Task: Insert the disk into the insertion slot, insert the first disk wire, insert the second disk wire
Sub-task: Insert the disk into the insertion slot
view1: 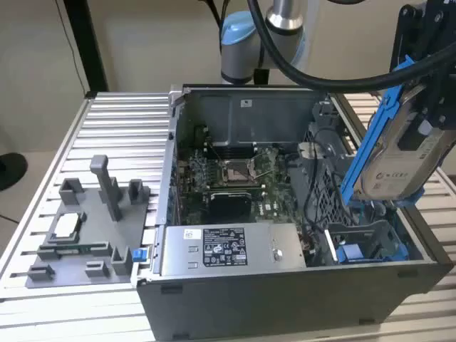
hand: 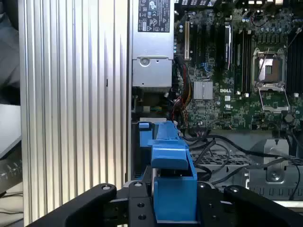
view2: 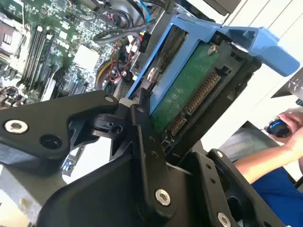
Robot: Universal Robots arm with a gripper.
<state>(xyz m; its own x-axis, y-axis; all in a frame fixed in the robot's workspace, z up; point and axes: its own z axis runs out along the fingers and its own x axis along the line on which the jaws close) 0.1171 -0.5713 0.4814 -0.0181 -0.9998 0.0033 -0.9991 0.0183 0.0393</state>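
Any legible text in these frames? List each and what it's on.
No line can be quoted.
power supply: black label, print too small to read.
disk: white label, marks blurred.
motherboard: white print, too small; one brand mark, left unquoted.
case: small white sticker, unreadable.

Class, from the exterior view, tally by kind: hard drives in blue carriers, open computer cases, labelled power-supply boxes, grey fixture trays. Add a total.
Hard drive in blue carrier: 1
Open computer case: 1
Labelled power-supply box: 1
Grey fixture tray: 1
Total: 4
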